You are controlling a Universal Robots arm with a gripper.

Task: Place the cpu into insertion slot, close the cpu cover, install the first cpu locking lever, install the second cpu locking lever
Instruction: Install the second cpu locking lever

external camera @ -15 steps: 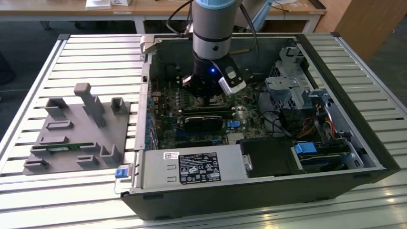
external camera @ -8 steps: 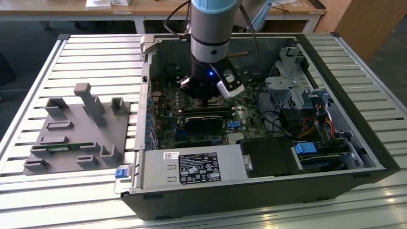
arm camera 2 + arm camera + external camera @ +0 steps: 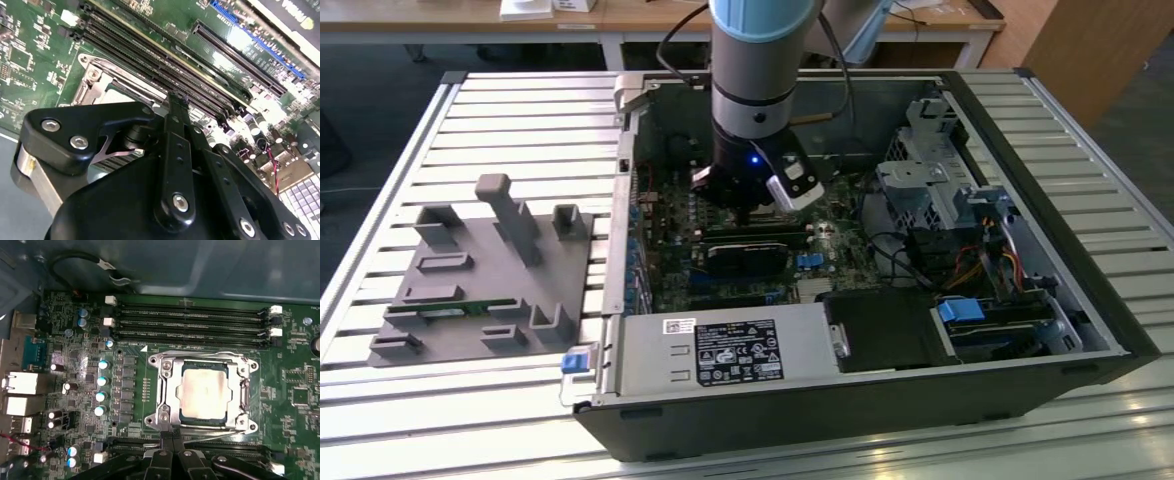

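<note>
The cpu (image 3: pixel 204 390), a dull silver square, lies in the insertion slot (image 3: pixel 250 365) on the green motherboard. The cpu cover (image 3: pixel 167 390), a silver frame, lies flat around the chip. A thin wire lever (image 3: pixel 215 428) runs along the socket edge nearest my fingertips. My gripper (image 3: pixel 172 439) is shut, its two black fingers pressed together with nothing visible between them, their tips right at that socket edge. In the second wrist view the gripper (image 3: pixel 175 102) hides most of the socket, with a silver corner of the insertion slot (image 3: pixel 97 80) beside it. In the exterior view the gripper (image 3: pixel 744 215) hangs low inside the open computer case.
Long black memory slots (image 3: pixel 190 322) run along the far side of the socket, and more run beneath my fingers. Capacitors (image 3: pixel 102 380) stand beside it. The case walls, power supply (image 3: pixel 720 350) and drive cages (image 3: pixel 927 170) box in the board. A grey fixture (image 3: pixel 480 270) sits at the exterior view's left.
</note>
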